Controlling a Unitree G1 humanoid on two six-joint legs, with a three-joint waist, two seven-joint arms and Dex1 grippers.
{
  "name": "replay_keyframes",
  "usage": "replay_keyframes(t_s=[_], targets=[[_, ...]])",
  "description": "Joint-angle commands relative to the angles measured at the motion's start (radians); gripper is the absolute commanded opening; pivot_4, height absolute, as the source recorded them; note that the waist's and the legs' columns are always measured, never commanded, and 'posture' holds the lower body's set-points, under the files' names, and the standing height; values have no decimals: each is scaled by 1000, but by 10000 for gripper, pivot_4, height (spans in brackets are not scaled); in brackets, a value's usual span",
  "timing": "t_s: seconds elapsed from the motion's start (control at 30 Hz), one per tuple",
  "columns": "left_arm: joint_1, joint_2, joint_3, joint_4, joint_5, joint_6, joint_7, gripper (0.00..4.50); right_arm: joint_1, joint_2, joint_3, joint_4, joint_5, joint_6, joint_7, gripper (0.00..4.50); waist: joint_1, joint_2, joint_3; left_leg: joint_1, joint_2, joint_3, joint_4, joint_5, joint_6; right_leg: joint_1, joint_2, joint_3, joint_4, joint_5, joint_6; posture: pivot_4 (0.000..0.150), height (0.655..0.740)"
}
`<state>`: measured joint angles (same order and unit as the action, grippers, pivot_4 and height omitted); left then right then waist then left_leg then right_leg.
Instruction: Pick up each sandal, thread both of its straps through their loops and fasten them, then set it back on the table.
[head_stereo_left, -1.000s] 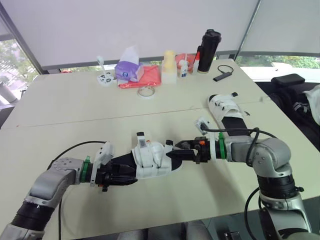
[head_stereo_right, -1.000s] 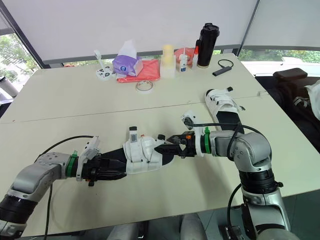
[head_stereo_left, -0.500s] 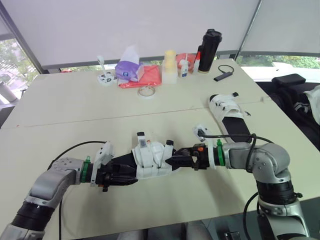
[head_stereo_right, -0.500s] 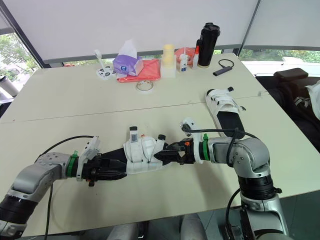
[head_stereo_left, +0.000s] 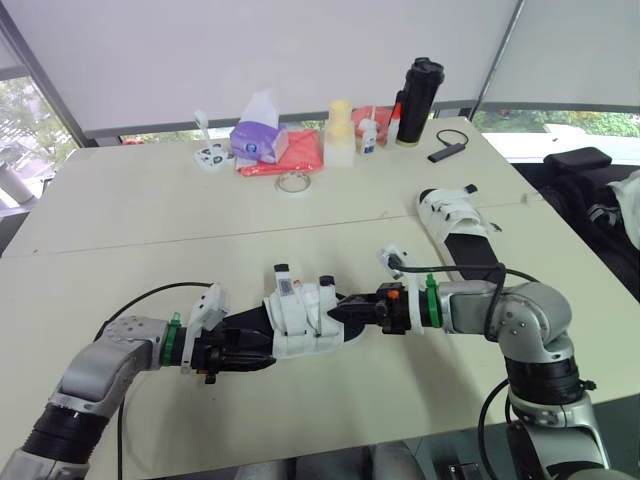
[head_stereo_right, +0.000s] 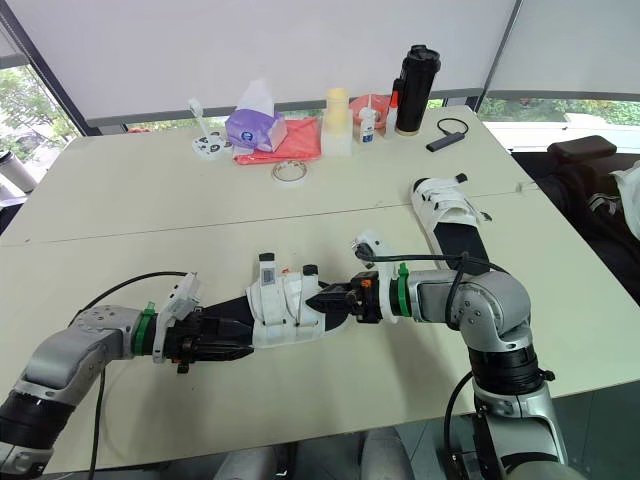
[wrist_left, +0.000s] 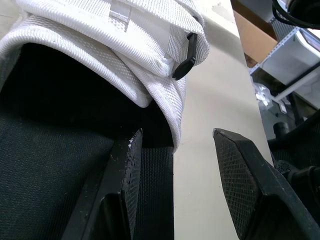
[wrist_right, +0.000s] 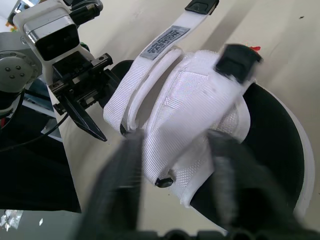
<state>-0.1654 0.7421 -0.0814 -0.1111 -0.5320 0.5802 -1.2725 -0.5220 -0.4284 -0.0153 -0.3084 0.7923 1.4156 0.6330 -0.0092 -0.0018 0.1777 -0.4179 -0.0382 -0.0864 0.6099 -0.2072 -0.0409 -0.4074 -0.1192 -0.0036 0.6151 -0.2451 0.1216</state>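
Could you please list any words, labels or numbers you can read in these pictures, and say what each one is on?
No text here can be read in full.
Tag on the strap of the sandal: printed lines, too small and blurred to read.
Tissue pack: print too small to read.
Small white bottle: label too small to read.
Black flask: no legible mark.

The right gripper (head_stereo_left: 338, 306) is blurred in its own wrist view, so its hold on the sandal (head_stereo_left: 300, 318) cannot be judged. Part of the heel is hidden beneath the left gripper (head_stereo_left: 258, 352). Ahead of that gripper, the straps are cut off at the picture's edge.
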Motion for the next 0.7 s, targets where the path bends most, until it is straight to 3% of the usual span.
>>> replay_keyframes(t_s=[0.03, 0.37, 0.7], targets=[[28, -10, -43, 9, 21, 20, 16, 22829, -29, 10, 17, -40, 16, -29, -1, 676, 0, 0, 0, 0, 0, 0, 0, 0, 0, 0, 0, 0, 0, 0, 0, 1500, 7400], [25, -11, -41, 13, 20, 21, 19, 22829, -53, 8, 66, -34, 7, -80, 5, 676, 0, 0, 0, 0, 0, 0, 0, 0, 0, 0, 0, 0, 0, 0, 0, 1500, 7400], [27, -10, -37, 12, 20, 22, 21, 22829, -55, -32, 160, 10, -118, -232, 5, 676, 0, 0, 0, 0, 0, 0, 0, 0, 0, 0, 0, 0, 0, 0, 0, 1500, 7400]])
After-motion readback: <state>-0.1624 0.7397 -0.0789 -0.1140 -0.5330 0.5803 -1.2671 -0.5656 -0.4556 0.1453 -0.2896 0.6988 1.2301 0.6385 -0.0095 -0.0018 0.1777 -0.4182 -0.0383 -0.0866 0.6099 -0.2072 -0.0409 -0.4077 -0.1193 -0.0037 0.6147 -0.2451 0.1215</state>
